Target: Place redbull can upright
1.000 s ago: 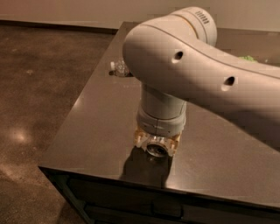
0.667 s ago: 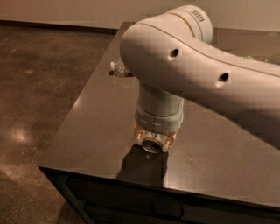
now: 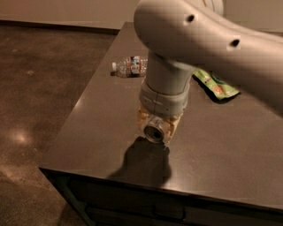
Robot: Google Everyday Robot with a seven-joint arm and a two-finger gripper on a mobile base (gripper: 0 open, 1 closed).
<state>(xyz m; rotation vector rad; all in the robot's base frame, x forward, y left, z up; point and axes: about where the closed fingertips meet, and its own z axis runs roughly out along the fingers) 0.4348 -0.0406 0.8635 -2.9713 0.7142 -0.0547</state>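
- We read this as an office or lab-type indoor room; we can't tell which.
- Polished brown concrete floor [image 3: 40, 88] with light glare, pale wall [image 3: 66, 11] at the back.
- Dark, smooth counter-like tabletop [image 3: 230, 150] on a dark base.
- Water bottle [image 3: 130, 66] lies near the left edge, green snack bag [image 3: 216, 84] toward the far right.
- Gripper [image 3: 157, 133] sits low near the front edge, clamped on the redbull can [image 3: 154, 129].

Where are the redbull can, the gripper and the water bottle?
redbull can [image 3: 154, 131], camera view: its silver top, facing the camera.
gripper [image 3: 158, 124], camera view: between its fingertips, over the table [image 3: 230, 145], shut on the can.
water bottle [image 3: 131, 66], camera view: its labelled middle, lying on its side.
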